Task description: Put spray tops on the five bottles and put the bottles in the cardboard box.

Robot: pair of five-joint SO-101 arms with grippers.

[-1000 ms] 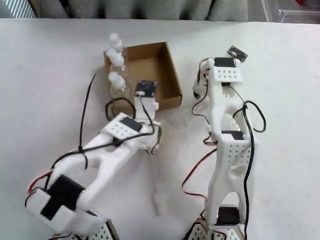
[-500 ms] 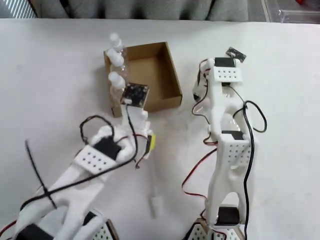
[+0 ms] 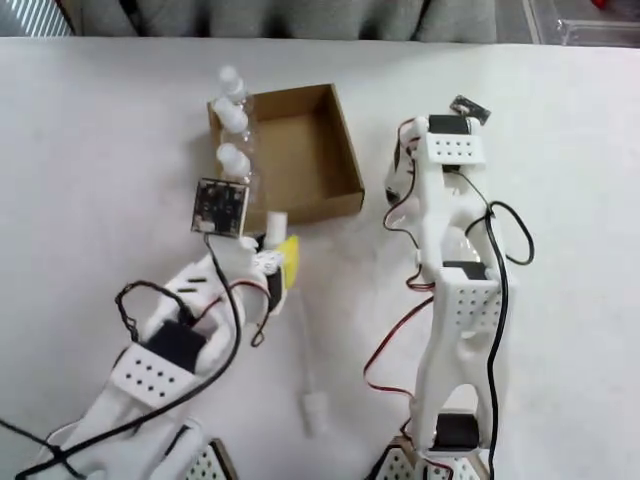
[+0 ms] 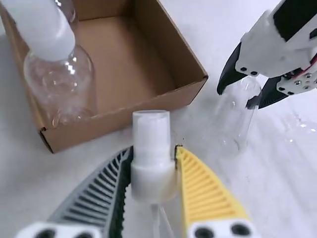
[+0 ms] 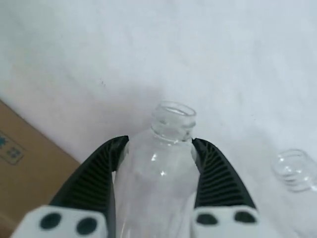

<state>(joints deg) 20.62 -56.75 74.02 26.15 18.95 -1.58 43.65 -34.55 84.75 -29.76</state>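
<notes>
The spray top (image 4: 150, 171) stands upright between the jaws of the left gripper (image 4: 153, 148), which pinch its collar from both sides, grey finger on one side and yellow finger on the other, with the nozzle head rising clear above the fingertips. In the high view this spray top (image 3: 276, 221) sits left of the frame's centre, just below the lower wall of the cardboard box (image 3: 345, 150), with the left gripper (image 3: 278, 250) directly under it. The box lies in the upper middle of that frame, and 3 capped bottles (image 3: 233, 118) stand in a row along its left wall, one of them (image 4: 59, 84) in the corner nearest the held top. Beyond the box corner, the right gripper (image 4: 238, 96) is closed around a clear bottle (image 4: 234, 124) that stands on the table (image 3: 100, 150). In the right wrist view the right gripper (image 5: 157, 144) has its 2 black jaws pressed against the shoulders of this clear bottle (image 5: 156, 171), whose open neck, without a top, pokes up between the fingertips. A second clear bottle (image 5: 293, 168), also open, rests on the table near it. A loose spray top (image 3: 315, 408) with its dip tube lies at the lower centre of the high view, between the 2 arms.
</notes>
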